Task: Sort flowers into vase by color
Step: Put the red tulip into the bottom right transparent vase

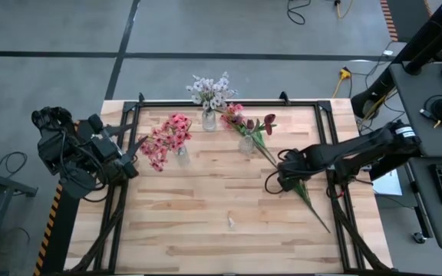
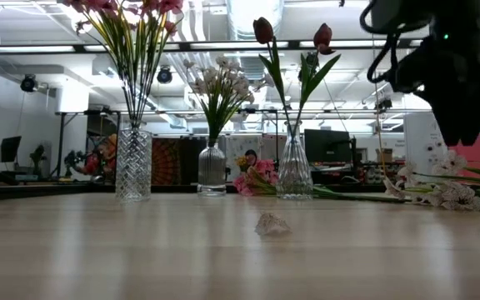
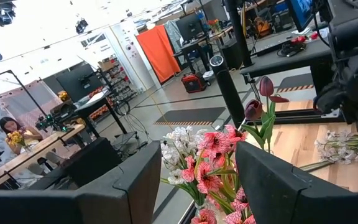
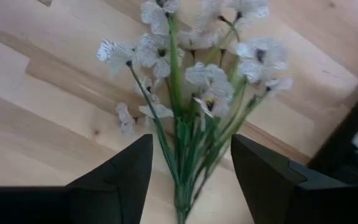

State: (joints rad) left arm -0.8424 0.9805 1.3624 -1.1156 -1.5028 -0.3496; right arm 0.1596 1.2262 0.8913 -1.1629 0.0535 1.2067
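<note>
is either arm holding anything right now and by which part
Nothing is held. The right end effector stands open astride the green stalks of the white artificial flower stem; the left end effector is empty.

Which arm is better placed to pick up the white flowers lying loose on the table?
The right. Its gripper hangs open directly over the white flowers on the table, stems between the fingers. The left gripper waits at the far side near the pink flowers.
</note>
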